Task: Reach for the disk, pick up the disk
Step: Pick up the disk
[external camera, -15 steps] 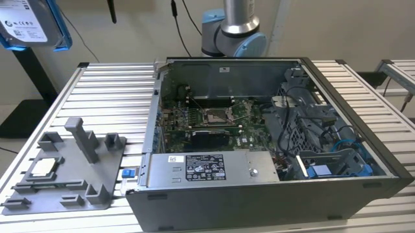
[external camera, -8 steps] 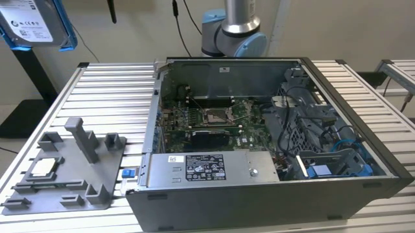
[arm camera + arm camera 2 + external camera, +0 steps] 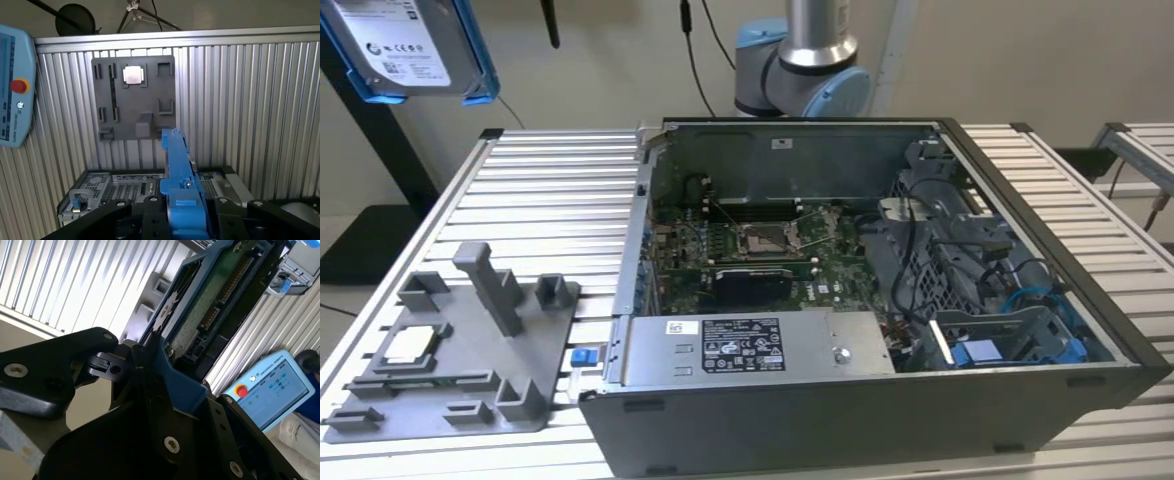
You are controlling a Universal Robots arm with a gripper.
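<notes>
Starting with the exterior view: the disk (image 3: 411, 45) hangs at the upper left of the frame, high over the slatted table (image 3: 547, 190) and touching nothing below it. Its white label faces the camera, the blue rails (image 3: 380, 97) frame its edges, and its long axis runs roughly upright, out past the frame's top edge. Below and toward the exterior view's right sits the open computer case (image 3: 854, 420), with an empty blue bracket (image 3: 1001, 352) in its near corner. At lower left the grey fixture plate (image 3: 447, 390) carries the white-topped chip (image 3: 411, 343). The arm (image 3: 801, 70) rises behind the case at top centre.

On to the second wrist view: the gripper (image 3: 160, 365) is clamped on the disk, with black jaws pressed against the blue rail on one side and the drive's far edge on the other. The green circuit board (image 3: 210, 300) faces this camera, and the long axis points straight away from the wrist. A teach pendant (image 3: 272, 387) lies well beyond it.

Now the first wrist view: the disk shows edge-on, its blue rail a narrow strip running out from between the jaws, which stand tight on either side. The drive sits right in the grip, centred, with no gap to close. Far beneath are the fixture plate, the chip and the case. The pick looks made.
</notes>
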